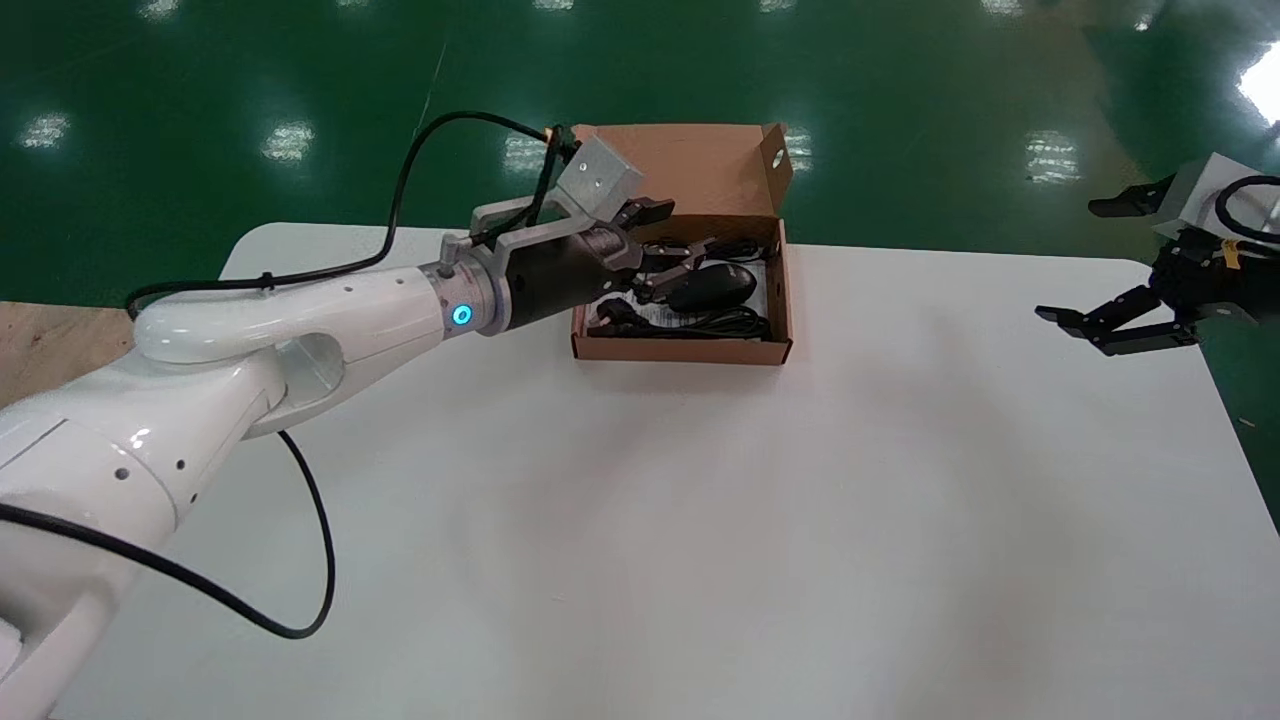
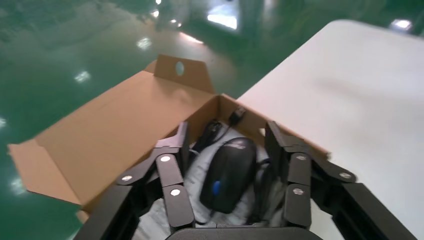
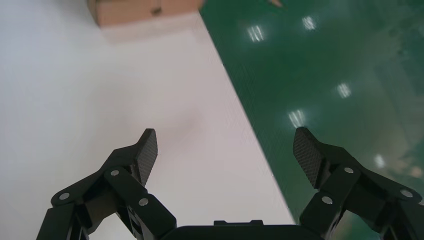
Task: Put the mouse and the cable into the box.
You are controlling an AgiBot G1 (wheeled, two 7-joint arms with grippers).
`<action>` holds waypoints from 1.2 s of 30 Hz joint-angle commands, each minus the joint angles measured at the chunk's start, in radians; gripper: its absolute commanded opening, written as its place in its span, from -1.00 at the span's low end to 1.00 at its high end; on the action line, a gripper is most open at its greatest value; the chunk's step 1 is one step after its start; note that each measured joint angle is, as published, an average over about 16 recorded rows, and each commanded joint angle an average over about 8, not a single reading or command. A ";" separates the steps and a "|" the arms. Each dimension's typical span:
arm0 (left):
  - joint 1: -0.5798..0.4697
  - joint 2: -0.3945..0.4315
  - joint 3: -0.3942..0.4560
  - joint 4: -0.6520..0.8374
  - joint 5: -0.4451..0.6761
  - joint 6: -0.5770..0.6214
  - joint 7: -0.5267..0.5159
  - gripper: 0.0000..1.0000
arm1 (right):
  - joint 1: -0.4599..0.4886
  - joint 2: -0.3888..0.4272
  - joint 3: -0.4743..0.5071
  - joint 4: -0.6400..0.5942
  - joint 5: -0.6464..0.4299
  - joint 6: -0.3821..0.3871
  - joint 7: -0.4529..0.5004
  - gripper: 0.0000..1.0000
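An open brown cardboard box [image 1: 682, 350] stands at the table's far edge with its lid [image 1: 700, 165] folded back. A black mouse [image 1: 712, 285] with a blue wheel lies inside it on white paper, and the black cable [image 1: 700, 325] is coiled around it. My left gripper [image 1: 668, 250] hovers over the box's left side, open. In the left wrist view the mouse [image 2: 227, 172] lies between the spread fingers [image 2: 175, 165], untouched by them, and the cable [image 2: 212, 131] runs toward the box's far corner. My right gripper [image 1: 1080, 262] hangs open and empty at the table's right edge.
The white table [image 1: 700, 520] stretches wide in front of the box. Green floor lies past its far and right edges. The left arm's black cord [image 1: 300, 560] droops over the near left. In the right wrist view the box [image 3: 145, 11] shows far off.
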 commanded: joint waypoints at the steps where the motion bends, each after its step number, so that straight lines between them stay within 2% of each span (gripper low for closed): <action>1: 0.010 -0.014 -0.013 -0.018 0.000 0.015 -0.010 1.00 | -0.018 0.005 0.015 0.022 0.017 -0.011 0.021 1.00; 36: 0.307 -0.452 -0.480 -0.579 0.069 0.498 -0.291 1.00 | -0.504 0.129 0.351 0.725 0.365 -0.173 0.481 1.00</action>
